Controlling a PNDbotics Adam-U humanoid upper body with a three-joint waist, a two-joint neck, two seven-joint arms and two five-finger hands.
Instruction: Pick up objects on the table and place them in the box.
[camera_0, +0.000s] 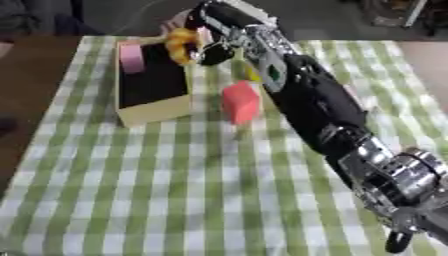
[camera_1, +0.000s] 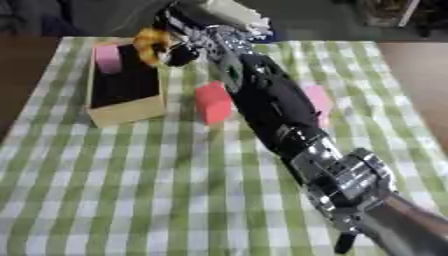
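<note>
1. The table wears a green-and-white checked cloth.
2. The right arm stretches diagonally across it.
3. The box holds a pink object.
4. The right hand, fingers curled round a yellow object, hovers at the box's far corner.
5. A red block stands beside the box.

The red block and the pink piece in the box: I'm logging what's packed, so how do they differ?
The red block stands on the checked cloth outside the box; the pink piece is already inside, against the far left corner. The red block looks larger and saturated red; the pink piece is smaller and pale. Both look blocky, and neither is held.
</note>
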